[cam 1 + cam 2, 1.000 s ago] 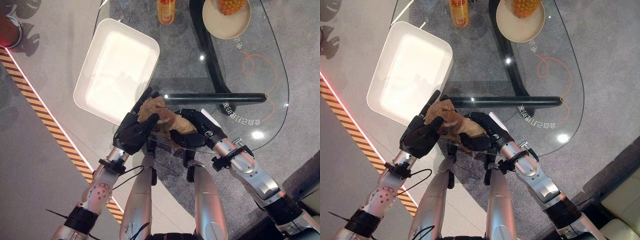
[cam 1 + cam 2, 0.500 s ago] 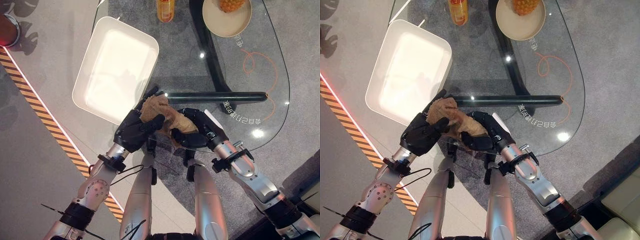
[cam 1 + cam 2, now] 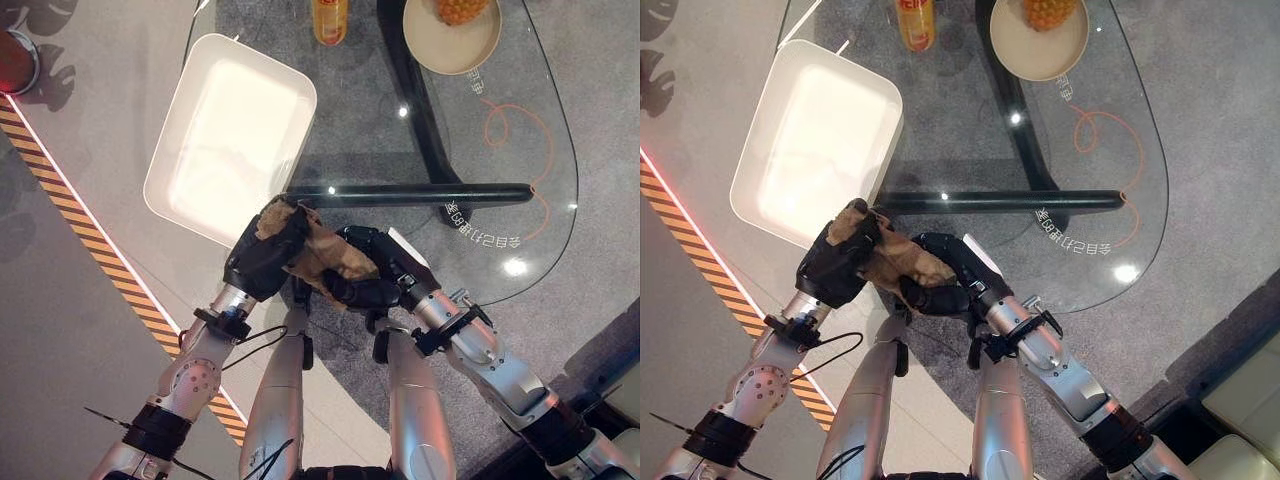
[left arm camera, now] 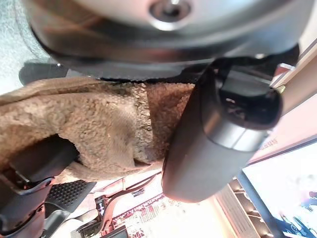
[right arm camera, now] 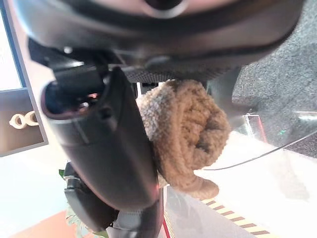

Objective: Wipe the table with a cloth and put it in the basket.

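Both robot hands, left [image 3: 262, 262] and right [image 3: 368, 278], clutch the brown cloth [image 3: 322, 255] bunched between them.

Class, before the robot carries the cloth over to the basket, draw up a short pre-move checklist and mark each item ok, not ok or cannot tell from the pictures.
1. Left hand has a grip on the brown cloth: ok, its fingers are curled over one end.
2. Right hand has a grip on the cloth: ok, curled round the other end.
3. Cloth lifted off the glass table: cannot tell, it is bunched at the table's near edge.
4. White basket ready to receive it: ok, nothing lies inside.
5. Way to the basket clear: ok, the bottle and the plate stand at the far end.
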`<state>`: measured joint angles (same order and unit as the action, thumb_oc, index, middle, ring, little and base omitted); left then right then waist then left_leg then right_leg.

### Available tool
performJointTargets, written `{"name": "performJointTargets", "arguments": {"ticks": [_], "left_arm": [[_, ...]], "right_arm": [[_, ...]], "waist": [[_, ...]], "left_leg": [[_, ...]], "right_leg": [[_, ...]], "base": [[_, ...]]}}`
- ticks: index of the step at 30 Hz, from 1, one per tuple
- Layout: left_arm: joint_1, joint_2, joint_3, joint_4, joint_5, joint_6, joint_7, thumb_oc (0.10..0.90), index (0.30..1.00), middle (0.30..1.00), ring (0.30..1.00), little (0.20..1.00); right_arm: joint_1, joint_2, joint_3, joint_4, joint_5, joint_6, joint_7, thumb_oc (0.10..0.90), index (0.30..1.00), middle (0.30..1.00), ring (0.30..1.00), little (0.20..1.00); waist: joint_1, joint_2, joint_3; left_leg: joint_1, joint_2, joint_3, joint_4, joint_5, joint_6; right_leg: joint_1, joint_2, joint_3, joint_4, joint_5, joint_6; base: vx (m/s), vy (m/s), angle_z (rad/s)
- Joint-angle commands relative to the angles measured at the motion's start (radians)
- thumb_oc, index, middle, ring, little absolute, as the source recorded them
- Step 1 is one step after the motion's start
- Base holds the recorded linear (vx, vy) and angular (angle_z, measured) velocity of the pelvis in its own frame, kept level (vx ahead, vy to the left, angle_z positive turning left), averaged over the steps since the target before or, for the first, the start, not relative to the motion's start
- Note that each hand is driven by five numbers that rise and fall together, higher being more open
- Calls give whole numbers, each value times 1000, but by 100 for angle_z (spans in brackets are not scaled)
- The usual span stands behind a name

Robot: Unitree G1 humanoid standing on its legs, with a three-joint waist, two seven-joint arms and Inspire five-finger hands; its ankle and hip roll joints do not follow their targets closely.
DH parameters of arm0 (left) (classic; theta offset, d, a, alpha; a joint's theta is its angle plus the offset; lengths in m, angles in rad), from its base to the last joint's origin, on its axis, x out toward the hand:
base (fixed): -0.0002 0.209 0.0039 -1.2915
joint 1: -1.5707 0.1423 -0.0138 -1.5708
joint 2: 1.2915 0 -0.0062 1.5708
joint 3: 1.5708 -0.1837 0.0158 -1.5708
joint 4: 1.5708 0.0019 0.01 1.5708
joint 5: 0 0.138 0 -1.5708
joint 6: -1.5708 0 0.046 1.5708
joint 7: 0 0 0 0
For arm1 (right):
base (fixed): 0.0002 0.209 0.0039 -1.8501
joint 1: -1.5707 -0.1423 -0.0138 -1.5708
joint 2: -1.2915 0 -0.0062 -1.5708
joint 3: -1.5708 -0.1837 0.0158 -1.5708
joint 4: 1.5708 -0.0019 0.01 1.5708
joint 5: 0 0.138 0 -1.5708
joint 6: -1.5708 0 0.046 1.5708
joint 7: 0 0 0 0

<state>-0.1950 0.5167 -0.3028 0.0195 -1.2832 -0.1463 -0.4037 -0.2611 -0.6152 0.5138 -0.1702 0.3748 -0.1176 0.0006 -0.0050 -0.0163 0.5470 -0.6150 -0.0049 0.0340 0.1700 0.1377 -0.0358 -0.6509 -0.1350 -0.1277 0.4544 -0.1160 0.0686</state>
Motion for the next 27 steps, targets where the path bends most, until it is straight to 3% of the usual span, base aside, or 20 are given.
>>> {"name": "performJointTargets", "arguments": {"ticks": [1, 7, 8, 9, 22, 27], "left_arm": [[30, -48, -76, -178, -11, 0, -105, 100, 300, 300, 300, 200], [34, -47, -71, -181, -5, 1, -94, 100, 300, 300, 300, 200], [34, -49, -70, -179, -5, 0, -94, 100, 300, 300, 300, 200], [35, -51, -69, -177, -4, -1, -94, 100, 300, 300, 300, 200], [66, -61, -31, -178, 19, -34, -95, 100, 300, 300, 300, 200], [80, -53, 4, -167, 35, -94, -87, 100, 300, 300, 300, 200]], "right_arm": [[-79, 37, -66, -151, 43, -123, -35, 100, 300, 300, 300, 200], [-78, 33, -74, -148, 55, -123, -66, 100, 300, 300, 300, 200], [-78, 35, -76, -146, 52, -122, -82, 295, 467, 467, 467, 395], [-75, 37, -80, -145, 48, -120, -97, 800, 900, 900, 900, 900], [-11, 44, -170, -134, 12, -151, -218, 800, 900, 900, 900, 900], [23, 38, -222, -131, 15, -158, -239, 800, 900, 900, 900, 900]], "waist": [[-5, -3, -27], [-5, -6, -27], [-5, -6, -27], [-6, -6, -27], [-14, -9, -27], [-20, -10, -27]], "left_leg": [[-1, -51, 100, 149, -167, 37], [-1, -50, 102, 153, -170, 36], [-2, -50, 102, 154, -170, 36], [-2, -49, 103, 154, -170, 36], [12, -43, 114, 143, -173, 36], [12, -39, 120, 144, -176, 37]], "right_leg": [[20, 73, -31, -161, 137, 13], [21, 72, -34, -159, 136, 12], [20, 72, -34, -158, 135, 12], [19, 72, -33, -157, 135, 12], [26, 77, -28, -162, 135, 16], [24, 79, -23, -159, 134, 16]], "base": [[0, 0, 0], [0, 0, 0], [0, 0, 0], [0, 0, 0], [0, 0, 0], [0, 0, 0]]}}
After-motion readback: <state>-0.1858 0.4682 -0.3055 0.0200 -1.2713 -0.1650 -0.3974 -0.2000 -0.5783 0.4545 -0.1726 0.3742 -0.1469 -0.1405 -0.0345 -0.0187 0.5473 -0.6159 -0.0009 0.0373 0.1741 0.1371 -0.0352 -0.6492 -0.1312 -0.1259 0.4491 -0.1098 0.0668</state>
